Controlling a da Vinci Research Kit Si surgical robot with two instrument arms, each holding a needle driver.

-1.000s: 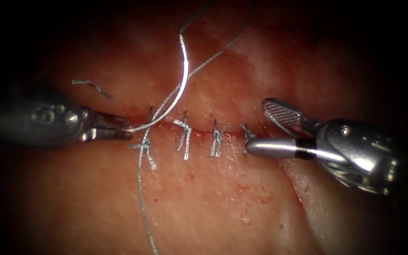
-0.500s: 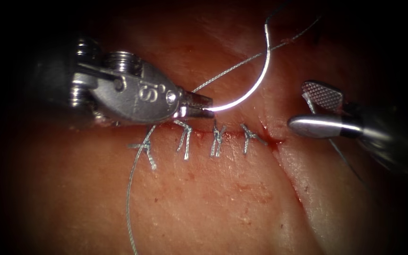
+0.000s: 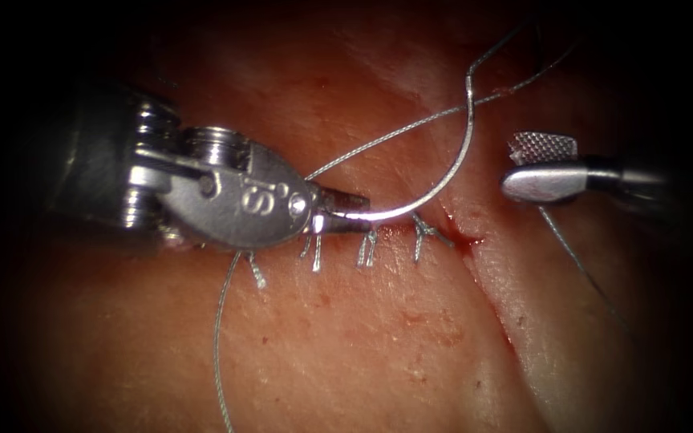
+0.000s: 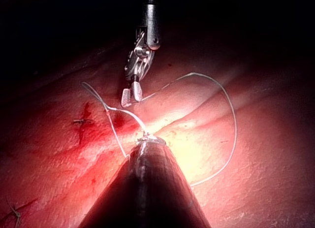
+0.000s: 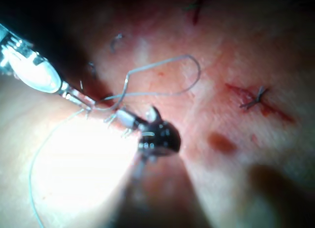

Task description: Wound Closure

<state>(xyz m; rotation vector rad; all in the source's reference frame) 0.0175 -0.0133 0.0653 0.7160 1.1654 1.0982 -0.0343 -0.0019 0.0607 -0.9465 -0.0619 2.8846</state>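
Left tool (image 3: pixel 346 210) is clamped on the needle (image 3: pixel 435 183) right at one end, holding it clear of the tissue (image 3: pixel 378 337) just above the cut (image 3: pixel 443 234), the curve sweeping up and to the right. Thread (image 3: pixel 387 138) trails off the needle across the tissue, over the row of stitches (image 3: pixel 366 247). Right tool (image 3: pixel 535 164) hangs to the right with jaws apart, holding nothing.

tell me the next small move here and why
Probably bring the right pincer in to take the needle along its free curve. The left pincer is shut on one end of the needle just above the cut, over the row of four knotted stitches. The needle arcs up clear of the tissue, thread trailing. The right pincer is open, holding nothing.
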